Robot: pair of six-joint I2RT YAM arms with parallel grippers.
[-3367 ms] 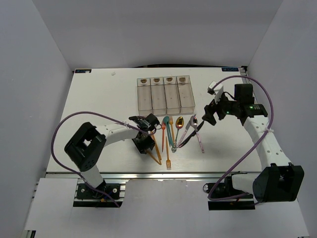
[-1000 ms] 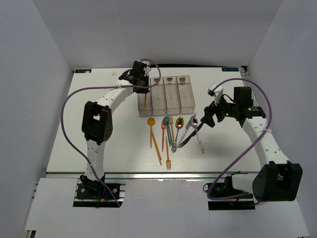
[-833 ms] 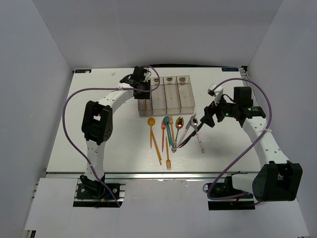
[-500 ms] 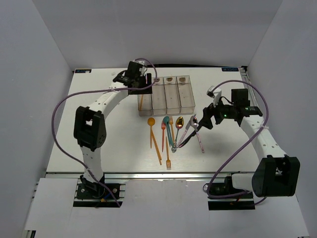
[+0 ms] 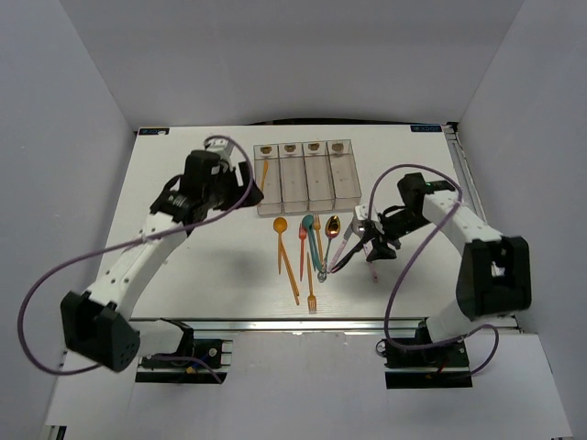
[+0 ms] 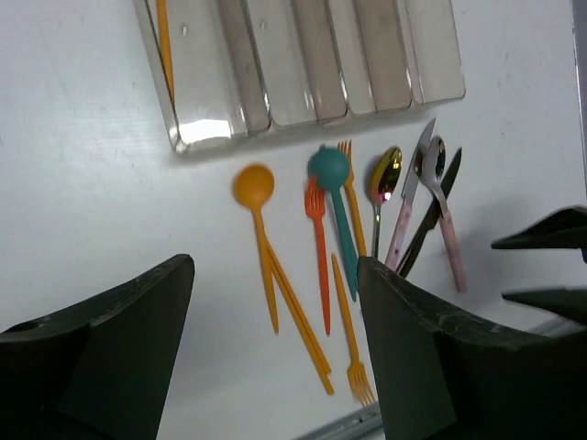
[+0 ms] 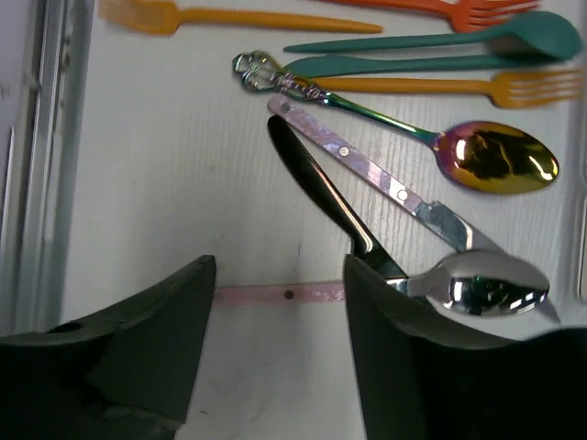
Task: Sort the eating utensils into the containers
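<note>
One orange utensil [image 6: 163,46] sits in a bin [image 6: 211,128] ahead of the wide, empty left pincer [image 6: 275,302]; other utensils [image 6: 319,247] lie unsorted on the worktop [image 5: 220,275], some beneath the wide, empty right pincer [image 7: 280,275].

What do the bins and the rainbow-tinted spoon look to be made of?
Bins: clear plastic, probably; the table shows through and the near rim glints. Rainbow spoon: likely polished metal, iridescent gold-purple mirror finish reflecting its surroundings.
</note>
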